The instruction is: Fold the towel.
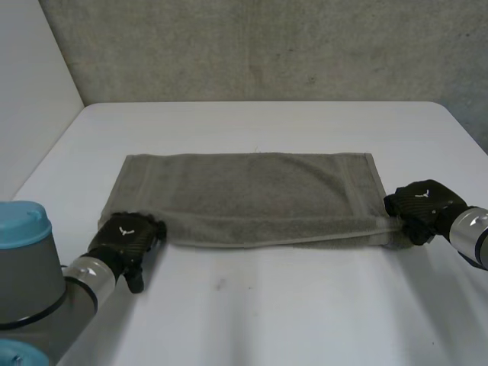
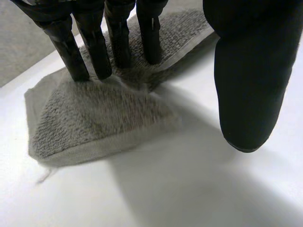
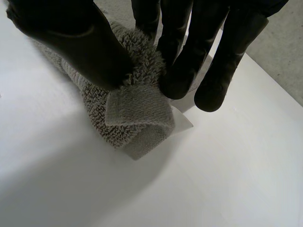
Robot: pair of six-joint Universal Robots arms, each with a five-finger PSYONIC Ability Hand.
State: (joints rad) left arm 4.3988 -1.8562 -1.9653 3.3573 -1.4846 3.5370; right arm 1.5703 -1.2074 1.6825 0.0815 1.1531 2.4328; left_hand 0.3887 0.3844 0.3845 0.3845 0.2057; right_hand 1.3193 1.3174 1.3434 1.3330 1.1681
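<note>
A grey towel (image 1: pixel 244 194) lies across the white table (image 1: pixel 267 313), folded lengthwise, with its doubled edge towards me. My left hand (image 1: pixel 126 236) is at the near left corner. In its wrist view its straight fingers (image 2: pixel 94 47) press down on the towel (image 2: pixel 94 118) just behind that corner, and the thumb (image 2: pixel 251 71) hangs apart over bare table, so the hand is open. My right hand (image 1: pixel 423 206) is at the near right corner. There the thumb (image 3: pixel 75 38) and fingers (image 3: pixel 189 52) pinch the bunched corner of the towel (image 3: pixel 137 118), which rises slightly off the table.
A grey wall (image 1: pixel 267 46) stands behind the table's far edge. The table's left edge runs diagonally past the left arm (image 1: pixel 30 267). Bare tabletop lies in front of and behind the towel.
</note>
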